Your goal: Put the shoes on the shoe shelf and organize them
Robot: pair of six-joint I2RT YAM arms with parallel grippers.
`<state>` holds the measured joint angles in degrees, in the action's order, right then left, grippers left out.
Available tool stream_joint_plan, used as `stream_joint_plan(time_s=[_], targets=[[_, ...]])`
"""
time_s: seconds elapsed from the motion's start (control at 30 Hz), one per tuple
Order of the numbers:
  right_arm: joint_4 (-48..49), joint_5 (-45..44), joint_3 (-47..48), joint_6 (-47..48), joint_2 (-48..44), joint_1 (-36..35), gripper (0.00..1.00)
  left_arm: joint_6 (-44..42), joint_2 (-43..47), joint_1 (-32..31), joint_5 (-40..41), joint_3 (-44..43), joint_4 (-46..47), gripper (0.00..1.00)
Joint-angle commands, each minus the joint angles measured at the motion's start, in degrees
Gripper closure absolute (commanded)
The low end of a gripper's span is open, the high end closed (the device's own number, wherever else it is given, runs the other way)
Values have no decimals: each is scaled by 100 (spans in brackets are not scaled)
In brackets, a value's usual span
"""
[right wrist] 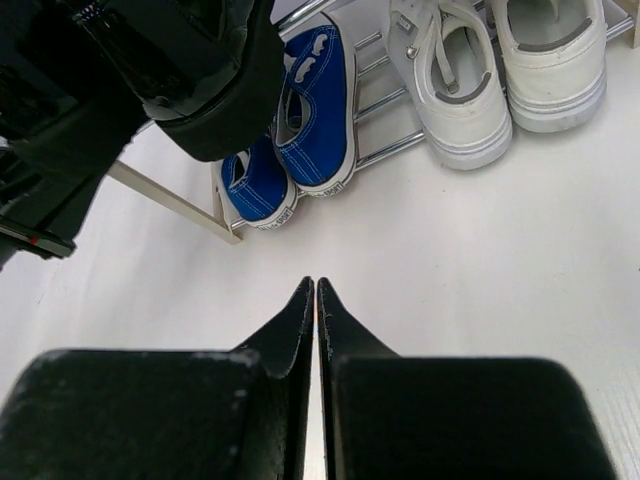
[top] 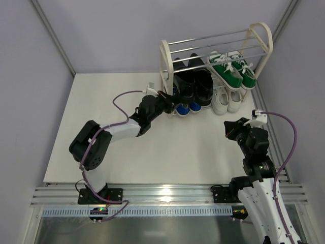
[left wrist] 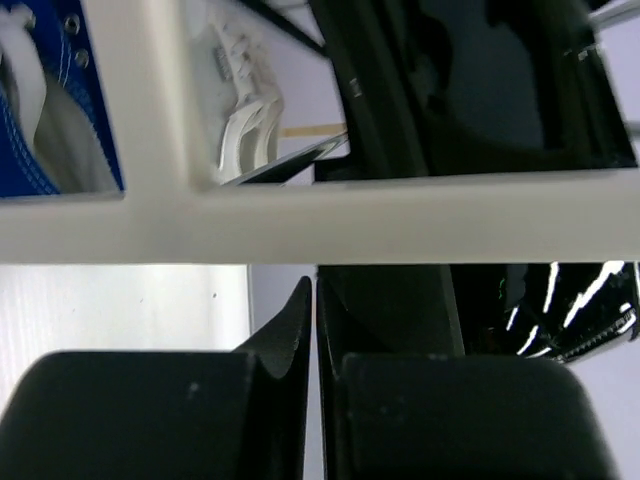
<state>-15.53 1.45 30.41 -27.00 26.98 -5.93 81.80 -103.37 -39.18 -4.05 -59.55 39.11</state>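
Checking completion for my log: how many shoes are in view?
8, all on the shoe shelf: two black shoes upper left, two green sneakers upper right, two blue sneakers lower left, two white sneakers lower right. The left arm may hide others.

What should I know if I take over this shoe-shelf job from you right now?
Left tool: shut, empty, close to the left side frame of the shoe shelf, beside the black shoes; contact with the frame unclear.
Right tool: shut, empty, above the table in front of the shelf.
Upper tier: black shoes left, green sneakers right.
Lower tier: blue sneakers left, white sneakers right, both poking out in front.
Done: all four pairs on the shelf.
Left: probably just back the left arm out, and maybe push the lower pairs in.
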Motion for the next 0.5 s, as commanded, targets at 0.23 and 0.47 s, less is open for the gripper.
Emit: stream_joint_plan(time_s=[0.23, 0.47], targets=[[147, -75, 105, 116, 35, -31, 96, 293, 46, 648, -130, -294, 527, 100], [164, -31, 105, 108, 88, -22, 96, 653, -455, 648, -438, -347, 869, 100]])
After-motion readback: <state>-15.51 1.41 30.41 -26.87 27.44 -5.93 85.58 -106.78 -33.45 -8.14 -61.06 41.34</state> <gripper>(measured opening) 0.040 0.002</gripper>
